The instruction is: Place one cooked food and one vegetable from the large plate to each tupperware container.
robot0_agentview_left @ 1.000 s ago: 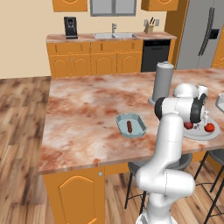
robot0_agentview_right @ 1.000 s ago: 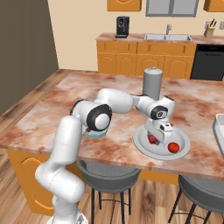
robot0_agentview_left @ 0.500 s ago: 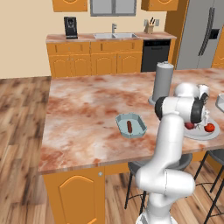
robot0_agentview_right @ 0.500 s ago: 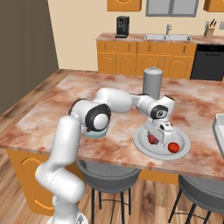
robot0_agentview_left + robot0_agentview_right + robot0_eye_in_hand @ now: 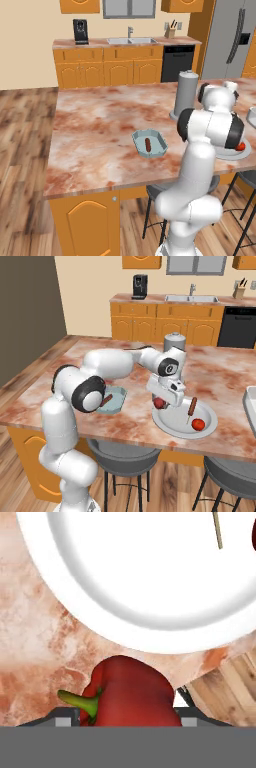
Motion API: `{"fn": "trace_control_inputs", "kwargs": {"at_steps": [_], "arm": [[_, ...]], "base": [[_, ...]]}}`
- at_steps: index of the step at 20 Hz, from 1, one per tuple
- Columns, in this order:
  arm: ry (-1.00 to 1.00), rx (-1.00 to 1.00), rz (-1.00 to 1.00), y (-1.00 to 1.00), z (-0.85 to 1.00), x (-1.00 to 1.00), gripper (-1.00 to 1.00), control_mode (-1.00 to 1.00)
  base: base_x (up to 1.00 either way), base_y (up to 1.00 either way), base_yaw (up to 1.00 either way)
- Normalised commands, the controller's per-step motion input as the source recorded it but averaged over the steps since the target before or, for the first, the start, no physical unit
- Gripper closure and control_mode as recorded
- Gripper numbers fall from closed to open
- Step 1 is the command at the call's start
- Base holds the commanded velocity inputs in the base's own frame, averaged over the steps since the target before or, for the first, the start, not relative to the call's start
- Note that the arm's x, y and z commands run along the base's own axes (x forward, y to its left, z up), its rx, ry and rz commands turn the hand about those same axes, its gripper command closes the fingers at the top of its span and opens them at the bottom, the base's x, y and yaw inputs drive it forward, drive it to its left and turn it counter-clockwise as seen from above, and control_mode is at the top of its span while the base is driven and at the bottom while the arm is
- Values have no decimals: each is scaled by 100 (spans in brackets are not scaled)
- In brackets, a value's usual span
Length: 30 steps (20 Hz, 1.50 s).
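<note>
Gripper (image 5: 161, 402): pinching the red vegetable (image 5: 131, 693) between its fingers.
Vegetable: sitting in the jaws, beside the large plate (image 5: 150, 612) rim.
Risk: round glossy skin slipping out during transfer.

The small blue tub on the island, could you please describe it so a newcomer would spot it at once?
On the marble island counter, look left of the large plate. The pale-blue octagonal tub sits there, already holding one brown sausage, unlike the tall grey cylinder behind.

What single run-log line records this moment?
gripper: shut on held vegetable | large plate: plate sausage, second vegetable | blue tub: tub sausage
</note>
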Motion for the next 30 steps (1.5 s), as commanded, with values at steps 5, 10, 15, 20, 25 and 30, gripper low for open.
{"fn": "trace_control_inputs", "kwargs": {"at_steps": [5, 10, 15, 20, 25, 30], "arm": [[0, -1, 38, 100, 74, -9, 100, -100], [0, -1, 41, 100, 54, 0, 100, -100], [0, 0, 43, 100, -8, 8, 100, -100], [-3, 8, 32, 68, -49, 45, 100, -100], [7, 3, 5, 4, -17, 76, 100, -100], [13, 0, 0, 21, -37, 61, 100, -100]], "base": [[0, 0, 0], [0, 0, 0], [0, 0, 0], [0, 0, 0], [0, 0, 0], [0, 0, 0]]}}
